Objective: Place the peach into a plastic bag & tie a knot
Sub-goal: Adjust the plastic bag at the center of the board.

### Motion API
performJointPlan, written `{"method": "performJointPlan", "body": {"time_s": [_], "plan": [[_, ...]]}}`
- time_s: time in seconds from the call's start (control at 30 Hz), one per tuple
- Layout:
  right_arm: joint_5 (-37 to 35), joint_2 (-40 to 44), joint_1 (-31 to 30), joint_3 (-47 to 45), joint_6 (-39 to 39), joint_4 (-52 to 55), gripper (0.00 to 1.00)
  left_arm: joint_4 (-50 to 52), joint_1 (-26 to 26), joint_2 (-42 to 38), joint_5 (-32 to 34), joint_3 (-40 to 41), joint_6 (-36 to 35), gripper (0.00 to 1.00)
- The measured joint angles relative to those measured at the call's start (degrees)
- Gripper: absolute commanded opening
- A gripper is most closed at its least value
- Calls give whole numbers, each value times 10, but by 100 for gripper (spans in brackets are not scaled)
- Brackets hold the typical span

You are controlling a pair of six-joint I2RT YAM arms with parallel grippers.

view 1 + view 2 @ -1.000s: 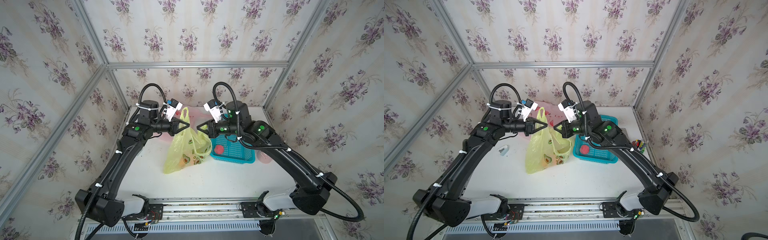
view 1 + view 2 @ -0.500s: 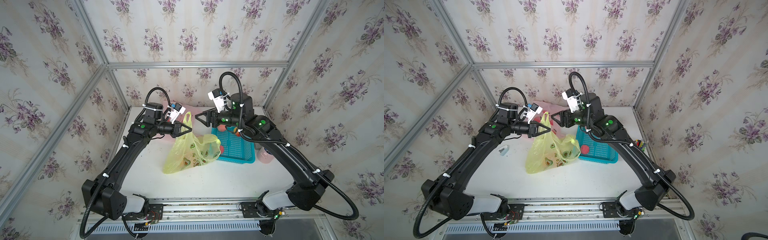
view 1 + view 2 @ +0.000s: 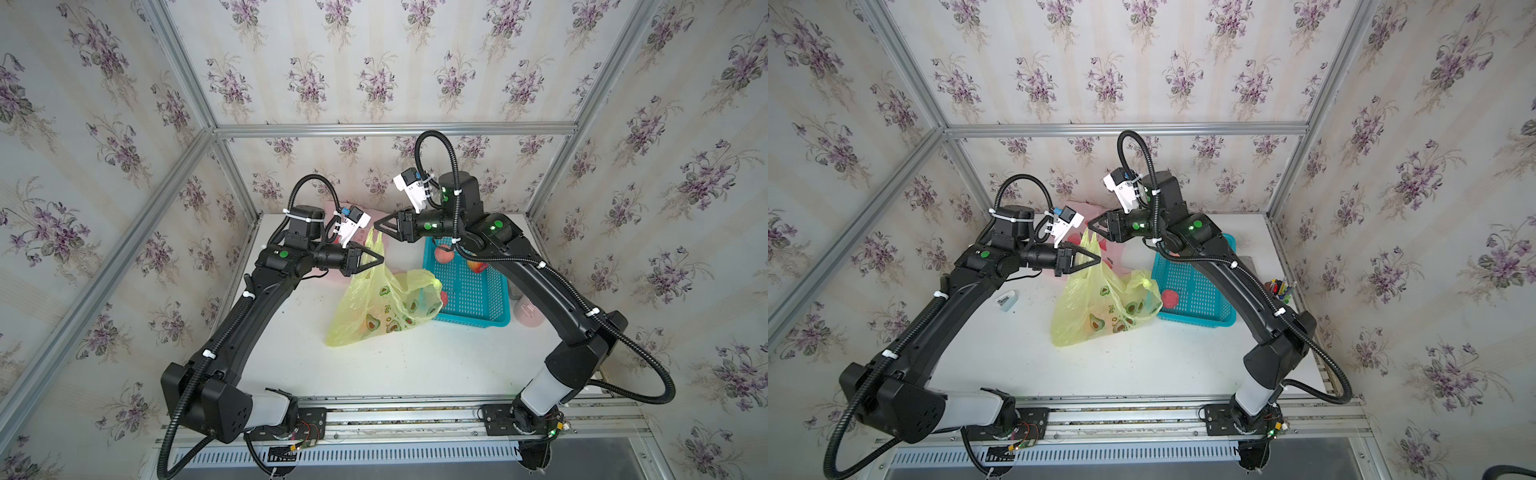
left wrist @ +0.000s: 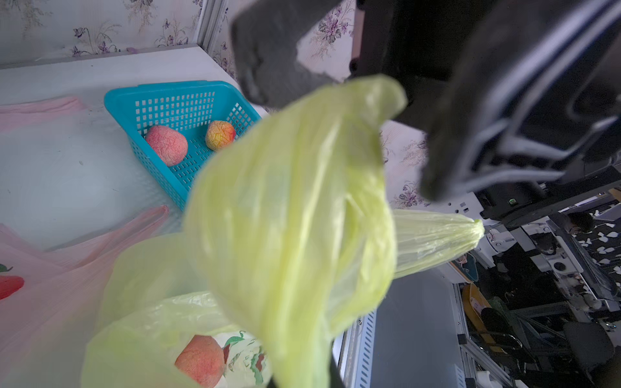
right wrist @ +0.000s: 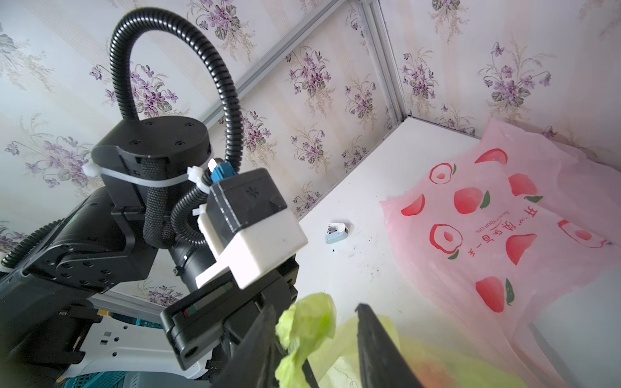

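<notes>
Peach (image 4: 201, 361) is seen inside the yellow-green bag (image 3: 374, 307), which is slumped on the bench (image 3: 415, 374) just beside the blue basket (image 3: 469, 299). One handle (image 3: 376, 245) is held up, clamped tight in the left fingers (image 3: 380, 261). The bag's far side, gripped a second ago, is now let go. The right fingers (image 3: 379, 224) are parted and empty, just above that handle.

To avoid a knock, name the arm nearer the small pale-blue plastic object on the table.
Left. The left arm runs beside the pale-blue object; the right arm is beyond the yellow-green plastic bag.
</notes>
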State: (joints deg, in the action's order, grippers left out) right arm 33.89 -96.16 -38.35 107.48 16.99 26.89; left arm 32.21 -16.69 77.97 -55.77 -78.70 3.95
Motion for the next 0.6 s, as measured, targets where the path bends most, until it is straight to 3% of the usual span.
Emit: {"method": "performJointPlan", "body": {"time_s": [0.13, 0.27, 0.33, 0.43, 0.6], "plan": [[14, -6, 0, 2, 6, 2, 28, 0, 0, -4, 0, 0, 0, 0], [23, -9, 0, 6, 8, 1, 2, 0, 0, -4, 0, -1, 0, 3], [30, -9, 0, 5, 13, -2, 0, 0, 0, -5, 1, -1, 0, 33], [30, -8, 0, 2, 26, -11, 0, 0, 0, -14, 15, 1, 2, 59], [7, 5, -2, -26, 60, -48, 0, -18, -9, -90, 123, 54, 19, 64]]}}
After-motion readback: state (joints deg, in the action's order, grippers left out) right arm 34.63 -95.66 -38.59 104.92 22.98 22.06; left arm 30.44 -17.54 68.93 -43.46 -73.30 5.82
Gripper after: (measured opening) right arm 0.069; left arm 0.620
